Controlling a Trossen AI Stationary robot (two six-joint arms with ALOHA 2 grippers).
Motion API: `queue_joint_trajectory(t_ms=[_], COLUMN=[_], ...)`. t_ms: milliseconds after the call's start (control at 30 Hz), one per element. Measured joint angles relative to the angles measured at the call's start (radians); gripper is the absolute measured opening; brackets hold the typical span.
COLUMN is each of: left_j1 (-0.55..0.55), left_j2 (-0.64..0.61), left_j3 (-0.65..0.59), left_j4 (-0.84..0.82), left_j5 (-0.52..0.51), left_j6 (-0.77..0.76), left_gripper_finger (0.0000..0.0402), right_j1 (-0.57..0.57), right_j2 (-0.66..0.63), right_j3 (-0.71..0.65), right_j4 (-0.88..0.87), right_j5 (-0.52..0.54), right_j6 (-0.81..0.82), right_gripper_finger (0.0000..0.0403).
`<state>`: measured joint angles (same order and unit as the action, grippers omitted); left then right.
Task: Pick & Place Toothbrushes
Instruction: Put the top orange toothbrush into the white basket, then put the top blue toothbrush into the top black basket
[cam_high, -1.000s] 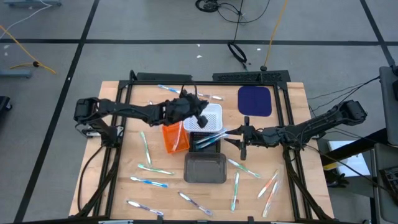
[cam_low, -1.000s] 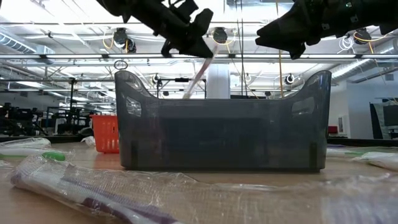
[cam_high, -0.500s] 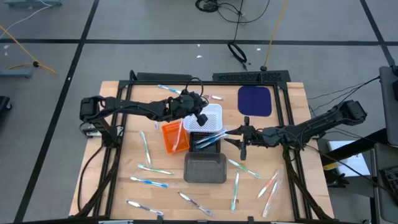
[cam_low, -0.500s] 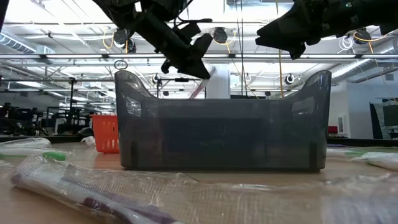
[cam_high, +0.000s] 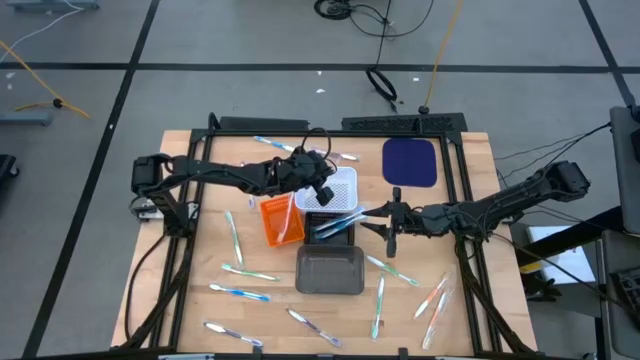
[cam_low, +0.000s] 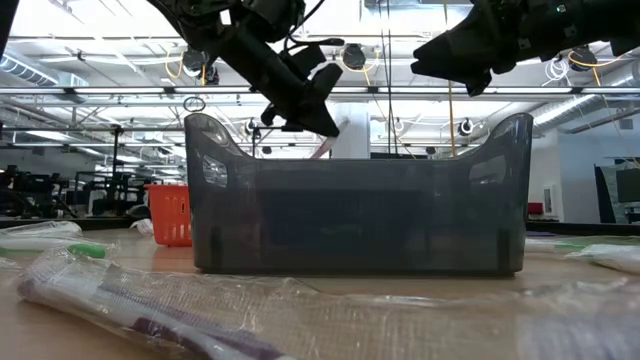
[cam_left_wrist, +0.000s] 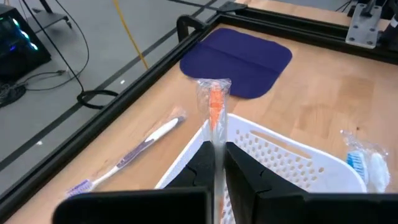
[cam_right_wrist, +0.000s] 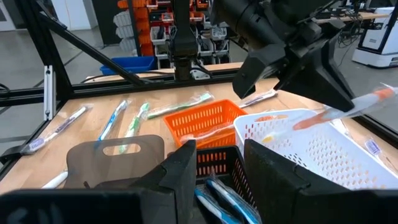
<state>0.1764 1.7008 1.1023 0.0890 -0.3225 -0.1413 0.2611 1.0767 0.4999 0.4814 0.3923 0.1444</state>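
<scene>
My left gripper (cam_high: 322, 188) hangs over the white basket (cam_high: 350, 176), shut on a wrapped orange toothbrush (cam_left_wrist: 215, 109) that also shows in the right wrist view (cam_right_wrist: 348, 107). My right gripper (cam_high: 372, 216) waits open and level beside the baskets, its fingers (cam_right_wrist: 180, 168) standing over blue toothbrushes (cam_right_wrist: 214, 194) in a dark basket (cam_high: 335, 228). More wrapped toothbrushes lie flat on the table, such as one at the near left (cam_high: 240, 293) and one at the near right (cam_high: 380, 300). A purple one (cam_left_wrist: 134, 152) lies beyond the white basket. My left gripper pinches the wrapped orange toothbrush's shaft (cam_left_wrist: 217, 152) between its two fingers. The fingers slant downward from the table's left, and the stick runs crosswise to them. The toothbrush is lifted clear, its orange end jutting past the white basket's rim (cam_left_wrist: 198, 134).
An orange basket (cam_high: 280, 220) stands left of the white one. A grey tray (cam_high: 330, 270) sits nearer the front and blocks the low view (cam_low: 350, 220). A blue mat (cam_high: 410, 162) lies at the far right. Black frame rails (cam_high: 455, 180) border the work area.
My left gripper has sunk toward the white basket and tipped nose-down, still carrying the orange toothbrush. In the low view the stick has dropped almost wholly behind the grey tray's wall.
</scene>
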Motion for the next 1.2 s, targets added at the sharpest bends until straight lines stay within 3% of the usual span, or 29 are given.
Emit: queue_joint_trajectory(t_ms=[400,667,833,1033,1200], left_j1=[0.0,0.0,0.035,0.144,0.272], left_j2=[0.0,-0.026,-0.062,-0.079,-0.08], left_j3=[0.0,0.001,0.001,0.0,0.0], left_j4=[-0.017,-0.024,-0.111,-0.206,-0.253], left_j5=[0.007,-0.165,-0.229,-0.216,-0.059], left_j6=[0.017,0.155,0.229,0.217,0.207], left_gripper_finger=[0.0119,0.0126,0.0127,0.0127,0.0127], right_j1=[0.0,0.0,0.0,0.0,0.0], right_j2=[0.0,0.0,0.0,0.0,0.0], right_j3=[0.0,0.0,0.0,0.0,0.0], right_j4=[0.0,-0.007,-0.022,-0.022,-0.022], right_j5=[0.0,-0.001,-0.001,0.001,0.001], right_j6=[0.0,0.0,0.0,0.0,0.0], right_gripper_finger=[0.0126,0.0126,0.0126,0.0126,0.0126])
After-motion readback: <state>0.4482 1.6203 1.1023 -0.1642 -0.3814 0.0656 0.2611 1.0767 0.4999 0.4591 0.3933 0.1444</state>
